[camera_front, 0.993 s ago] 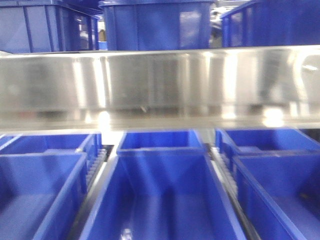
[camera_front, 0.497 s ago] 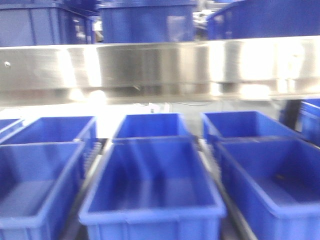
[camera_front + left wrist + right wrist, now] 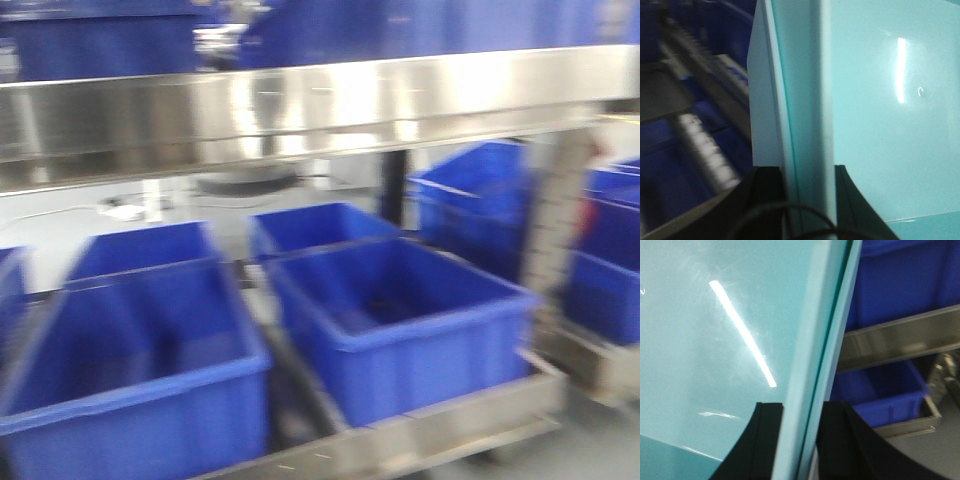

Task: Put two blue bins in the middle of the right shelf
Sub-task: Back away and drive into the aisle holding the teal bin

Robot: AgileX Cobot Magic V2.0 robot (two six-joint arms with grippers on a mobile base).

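Observation:
Both wrist views are filled by a bin whose wall looks pale turquoise in this light. My left gripper (image 3: 802,172) is shut on its upright rim, one black finger (image 3: 767,200) outside and the other inside the bin (image 3: 880,100). On the opposite rim of the same bin (image 3: 700,340) my right gripper (image 3: 801,410) is shut, with a black finger (image 3: 765,440) on the inner face. The front view shows neither gripper nor the held bin, only blue bins on shelves: one at front centre (image 3: 400,320) and one at front left (image 3: 140,370).
A steel shelf beam (image 3: 300,105) crosses the top, with blue bins above it. Two smaller blue bins (image 3: 320,225) sit behind the front row. A metal post (image 3: 555,210) and more blue bins (image 3: 470,200) stand at the right. Roller rails (image 3: 705,145) run beside the left gripper.
The front view has swung to the right: the row of bins slid left, and the post and bins at the right came into view.

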